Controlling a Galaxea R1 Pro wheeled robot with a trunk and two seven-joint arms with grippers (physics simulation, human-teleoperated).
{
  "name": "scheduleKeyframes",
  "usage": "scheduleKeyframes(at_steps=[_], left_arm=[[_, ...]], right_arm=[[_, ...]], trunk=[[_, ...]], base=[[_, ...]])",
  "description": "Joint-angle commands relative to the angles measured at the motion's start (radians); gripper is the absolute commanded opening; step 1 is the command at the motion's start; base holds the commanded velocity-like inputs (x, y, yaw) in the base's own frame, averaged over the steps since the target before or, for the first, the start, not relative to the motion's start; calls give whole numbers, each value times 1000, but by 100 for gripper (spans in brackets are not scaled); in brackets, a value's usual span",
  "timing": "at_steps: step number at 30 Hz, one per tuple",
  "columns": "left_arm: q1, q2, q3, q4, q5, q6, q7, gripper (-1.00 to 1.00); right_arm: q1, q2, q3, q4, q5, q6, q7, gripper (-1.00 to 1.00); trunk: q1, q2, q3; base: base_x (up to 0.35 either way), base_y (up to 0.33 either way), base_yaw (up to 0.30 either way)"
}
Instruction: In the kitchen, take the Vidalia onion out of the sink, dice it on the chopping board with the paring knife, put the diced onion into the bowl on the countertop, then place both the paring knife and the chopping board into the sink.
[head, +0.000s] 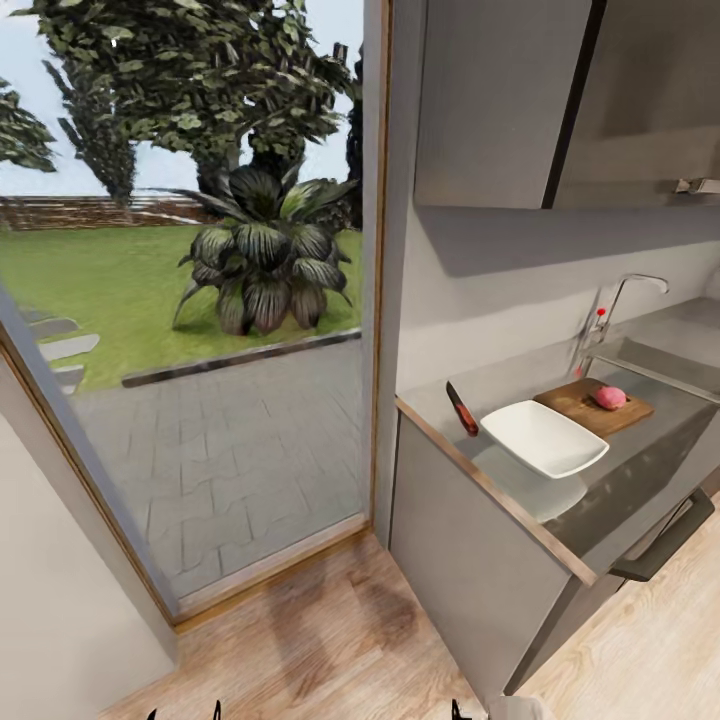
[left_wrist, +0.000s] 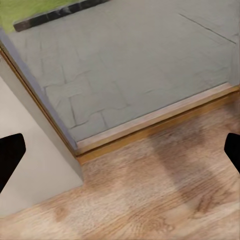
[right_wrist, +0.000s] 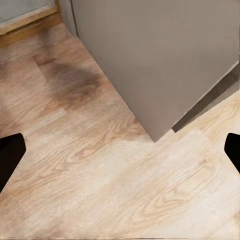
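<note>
Grey and faintly glossy, the countertop (head: 520, 480) runs away from its near end corner toward the sink (head: 655, 365) in my head view. The white bowl (head: 545, 437) sits closest to that near end, by the front edge. The paring knife (head: 462, 409) lies just beside it on the side toward the glass door, reddish handle pointing along the worktop. Past the bowl, toward the sink, the chopping board (head: 590, 405) lies flat with the pinkish onion (head: 609, 397) resting on its far half. The chrome tap (head: 620, 305) with its red knob stands against the back wall at the basin's rim.

My wrist views give none of that; they look at the floor. From the left wrist I see pale wooden planks (left_wrist: 150, 190), the door's wooden threshold (left_wrist: 155, 122) and grey paving outside. My left gripper (left_wrist: 120, 152) is spread wide, one dark fingertip (left_wrist: 10, 152) at each side, nothing between. From the right wrist I see the same planks and the grey cabinet end panel (right_wrist: 160, 55). My right gripper (right_wrist: 120, 152) is likewise parted and empty.

Wall cupboards (head: 500, 100) hang above the worktop. Beyond the glass are lawn, a broad-leaved plant (head: 265, 255) and trees.
</note>
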Motion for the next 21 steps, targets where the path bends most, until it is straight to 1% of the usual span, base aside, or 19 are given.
scheduleKeyframes(at_steps=[1, 2, 5, 7, 11, 12, 13, 15, 16, 17, 18, 19, 20, 21], left_arm=[[-1, -1, -8, 3, 4, -4, 3, 100], [-1, -1, -8, 3, 4, -4, 3, 100], [-1, 0, -8, 3, 4, -4, 3, 100], [-1, 0, -8, 3, 4, -4, 3, 100], [-1, 0, -8, 3, 4, -4, 3, 100], [-1, 0, -8, 3, 4, -4, 3, 100], [-1, 0, -8, 3, 4, -4, 3, 100], [-1, 0, -8, 3, 4, -4, 3, 100], [-1, 0, -8, 3, 4, -4, 3, 100], [-1, 0, -8, 3, 4, -3, 3, 100], [-1, 0, -8, 3, 4, 1, 3, 100], [-1, 0, -8, 3, 4, 3, 3, 100], [-1, 0, -8, 3, 4, 8, 3, 100], [-1, 0, -8, 3, 4, 10, 3, 100]], right_arm=[[-10, 7, 6, -1, -4, 19, -9, 100], [-22, 15, 6, -2, 1, 44, -12, 100], [-44, 32, 7, -3, 5, 82, -13, 100], [-70, 47, 7, -5, 7, 126, -14, 100], [-110, 53, 6, -9, 8, 165, -16, 100], [-140, 55, 7, -24, 9, 211, -19, 100], [-147, 55, 7, -31, 9, 227, -19, 100], [-170, 64, 9, -74, 20, 298, -29, 100], [-175, 68, 10, -91, 27, 318, -35, 100], [-186, 83, 10, -150, 59, 377, -59, 100], [-192, 103, 11, -219, 102, 434, -85, 100], [-193, 111, 11, -244, 117, 453, -92, 100], [-195, 128, 11, -294, 146, 489, -102, 100], [-196, 128, 11, -320, 159, 506, -105, 100]], trunk=[[0, -1, -1], [0, -1, -1], [0, -1, -1], [0, -1, -1], [0, -1, -1], [0, -1, -1], [0, -1, -1], [0, -1, -1], [0, -1, -1], [0, -1, -1], [0, -1, -1], [0, -1, -1], [0, -1, -1], [0, -1, -1]], base=[[0, 0, 0], [0, 18, 0], [0, 74, 0], [0, 115, 0], [0, 123, 0], [0, 112, 0], [0, 107, 0], [0, 68, 0], [0, 42, 0], [0, 22, 0], [0, 11, 0], [0, 9, 0], [0, 6, 0], [0, 5, 0]])
